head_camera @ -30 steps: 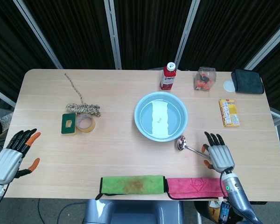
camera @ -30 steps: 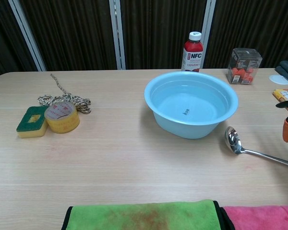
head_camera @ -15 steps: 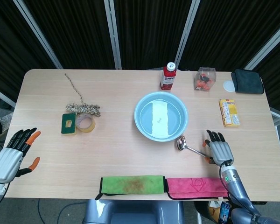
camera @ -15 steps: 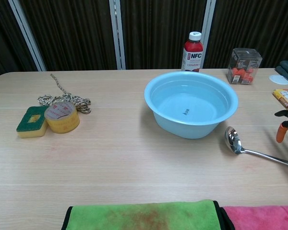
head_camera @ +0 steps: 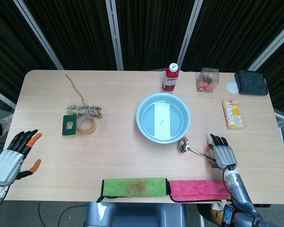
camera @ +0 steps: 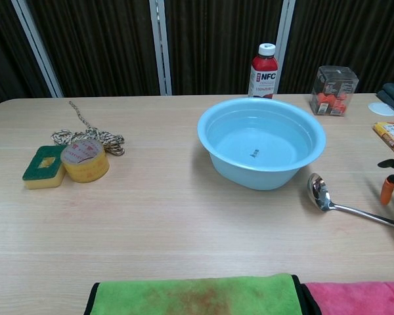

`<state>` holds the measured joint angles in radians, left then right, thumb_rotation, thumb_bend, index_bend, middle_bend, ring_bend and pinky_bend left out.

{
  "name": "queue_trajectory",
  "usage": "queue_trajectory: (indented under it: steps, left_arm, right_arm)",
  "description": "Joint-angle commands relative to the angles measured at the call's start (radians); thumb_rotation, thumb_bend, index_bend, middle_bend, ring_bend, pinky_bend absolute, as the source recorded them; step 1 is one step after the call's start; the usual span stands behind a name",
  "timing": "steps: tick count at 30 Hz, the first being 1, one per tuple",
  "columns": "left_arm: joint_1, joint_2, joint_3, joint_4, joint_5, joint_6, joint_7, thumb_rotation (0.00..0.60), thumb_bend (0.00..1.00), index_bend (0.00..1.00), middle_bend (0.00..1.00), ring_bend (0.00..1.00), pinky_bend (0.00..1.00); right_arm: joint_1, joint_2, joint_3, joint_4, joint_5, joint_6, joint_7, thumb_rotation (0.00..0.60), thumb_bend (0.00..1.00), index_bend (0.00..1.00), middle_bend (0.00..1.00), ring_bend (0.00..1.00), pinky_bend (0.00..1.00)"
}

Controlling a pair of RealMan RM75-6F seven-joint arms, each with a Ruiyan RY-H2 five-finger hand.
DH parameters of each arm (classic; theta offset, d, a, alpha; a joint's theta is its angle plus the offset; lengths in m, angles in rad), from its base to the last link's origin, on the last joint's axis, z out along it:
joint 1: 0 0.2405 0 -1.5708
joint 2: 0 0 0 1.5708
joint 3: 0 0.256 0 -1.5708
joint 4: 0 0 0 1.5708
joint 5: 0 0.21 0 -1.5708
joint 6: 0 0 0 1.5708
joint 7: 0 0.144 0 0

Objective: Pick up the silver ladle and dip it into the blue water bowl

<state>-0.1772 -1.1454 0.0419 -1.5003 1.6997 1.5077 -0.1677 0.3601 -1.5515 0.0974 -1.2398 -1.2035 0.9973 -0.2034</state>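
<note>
Right hand (head_camera: 222,154) at the ladle (camera: 331,203) handle's end – fingers (camera: 388,189) spread, not gripping; left hand (head_camera: 12,157) open-fingered off the surface's left edge.

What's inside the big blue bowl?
The blue bowl holds clear water, and a small dark mark shows on its bottom. The white stripe seen from the head view looks like a light reflection. The ladle lies outside, on the table.

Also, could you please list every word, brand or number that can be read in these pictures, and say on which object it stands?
"NFC": on the white label of the red bottle behind the blue bowl.
Smaller line under "NFC": too small to read.
Dark mark on the bowl's inner bottom: too small to read.
Print on the yellow box: blurred, unreadable.
Tape roll: faint print, unreadable.
</note>
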Motion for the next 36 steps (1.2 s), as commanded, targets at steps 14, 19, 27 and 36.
queue_trajectory:
  steps: [14, 19, 27, 36]
  left_arm:
    - [-0.004, -0.001, -0.005, -0.004, -0.010, -0.008, 0.010, 0.564, 0.41, 0.00, 0.00, 0.00, 0.00]
    - [-0.004, -0.001, -0.005, 0.000, -0.015, -0.012, 0.004, 0.565, 0.42, 0.00, 0.00, 0.00, 0.00]
    - [0.000, 0.002, -0.008, 0.005, -0.016, 0.001, -0.007, 0.565, 0.41, 0.00, 0.00, 0.00, 0.00]
    - [-0.001, 0.003, -0.007, 0.011, -0.011, 0.004, -0.017, 0.564, 0.41, 0.00, 0.00, 0.00, 0.00]
  right_arm:
    - [0.018, -0.053, -0.009, 0.087, -0.002, -0.041, 0.043, 0.600, 0.24, 0.42, 0.00, 0.00, 0.00]
    - [0.024, -0.073, -0.012, 0.121, 0.001, -0.061, 0.054, 0.600, 0.25, 0.46, 0.00, 0.00, 0.00]
    - [0.033, -0.095, -0.014, 0.157, 0.000, -0.081, 0.059, 0.600, 0.31, 0.52, 0.00, 0.00, 0.00]
    - [0.033, -0.091, -0.014, 0.160, 0.002, -0.075, 0.043, 0.600, 0.35, 0.56, 0.00, 0.00, 0.00]
